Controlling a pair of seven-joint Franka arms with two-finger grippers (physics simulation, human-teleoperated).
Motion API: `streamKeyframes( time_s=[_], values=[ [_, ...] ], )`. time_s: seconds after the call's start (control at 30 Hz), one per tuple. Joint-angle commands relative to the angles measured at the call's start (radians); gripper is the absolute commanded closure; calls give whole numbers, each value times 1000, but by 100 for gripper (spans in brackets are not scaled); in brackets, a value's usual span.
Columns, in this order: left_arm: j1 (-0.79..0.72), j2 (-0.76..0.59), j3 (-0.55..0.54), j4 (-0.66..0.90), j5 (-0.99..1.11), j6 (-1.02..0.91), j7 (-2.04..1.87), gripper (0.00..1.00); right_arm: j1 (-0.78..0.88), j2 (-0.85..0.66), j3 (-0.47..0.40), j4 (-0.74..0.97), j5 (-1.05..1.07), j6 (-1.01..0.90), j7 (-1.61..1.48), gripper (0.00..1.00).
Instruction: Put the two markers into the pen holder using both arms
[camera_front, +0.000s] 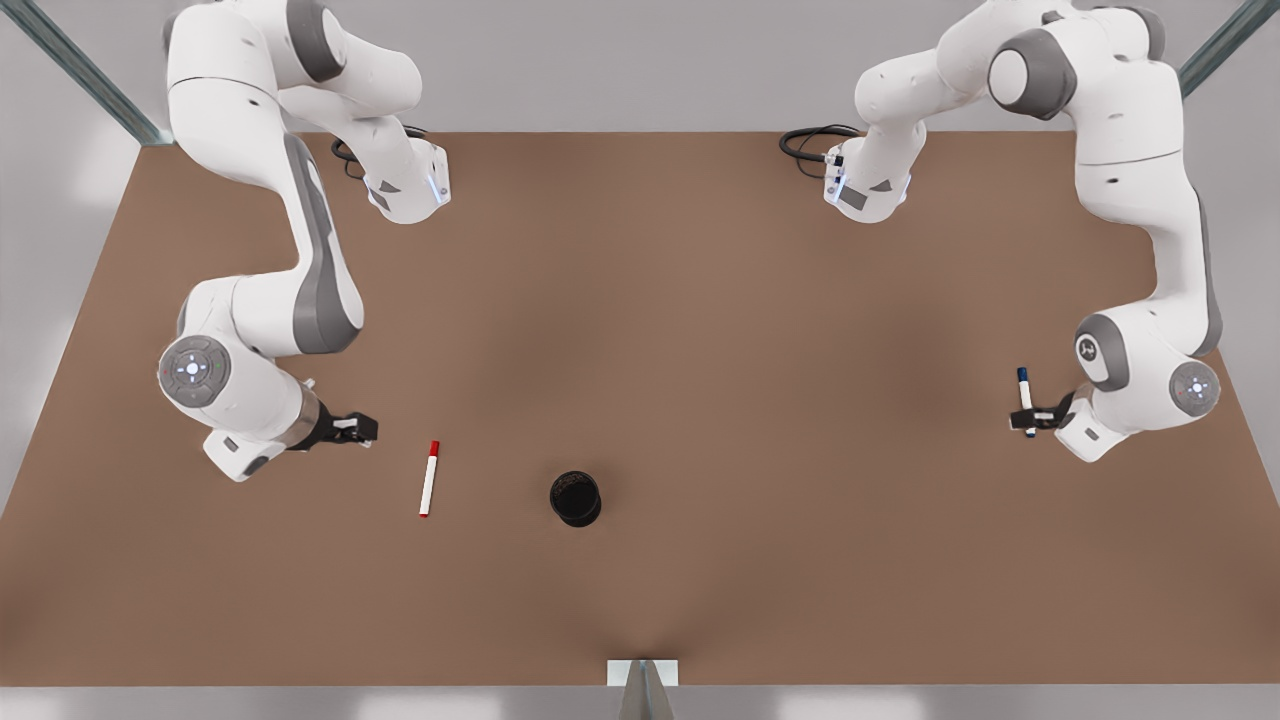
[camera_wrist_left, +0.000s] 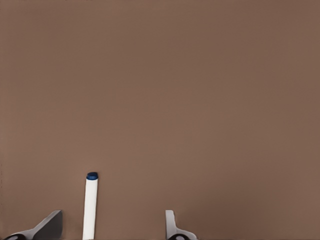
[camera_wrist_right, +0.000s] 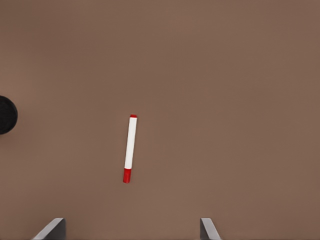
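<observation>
The red-capped marker (camera_front: 429, 479) (camera_wrist_right: 130, 149) lies flat on the brown table (camera_front: 640, 300), left of the black pen holder (camera_front: 575, 498) (camera_wrist_right: 5, 115) in the front view. My right gripper (camera_front: 362, 430) (camera_wrist_right: 132, 224) is open, hovering just to that marker's left in the front view and apart from it. At the front view's right, the blue-capped marker (camera_front: 1025, 398) (camera_wrist_left: 90, 205) sits between the spread fingers of my left gripper (camera_front: 1032, 418) (camera_wrist_left: 112, 217), which is open. The marker is closer to one finger, and a gap shows on both sides.
Both arm bases stand at the table's far edge, with black cables (camera_front: 812, 145) beside them. A small grey mount (camera_front: 642, 675) sits at the middle of the near edge. Bare brown table lies between the pen holder and the left gripper.
</observation>
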Motion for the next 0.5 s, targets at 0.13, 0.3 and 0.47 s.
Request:
streamKeyframes(
  time_s=[0.13, 0.3, 0.47],
  values=[
    [54, 70, 3, -7, 78, 165, 381, 0, 46, 128, 14, -19, -1, 337, 77, 0],
    [54, 109, 1, -10, 73, 172, 377, 7, 54, 219, 14, -48, -1, 416, 79, 0],
    [54, 126, 1, 1, 38, 172, 369, 28, 23, 285, 11, -68, 5, 439, 84, 0]
  ],
)
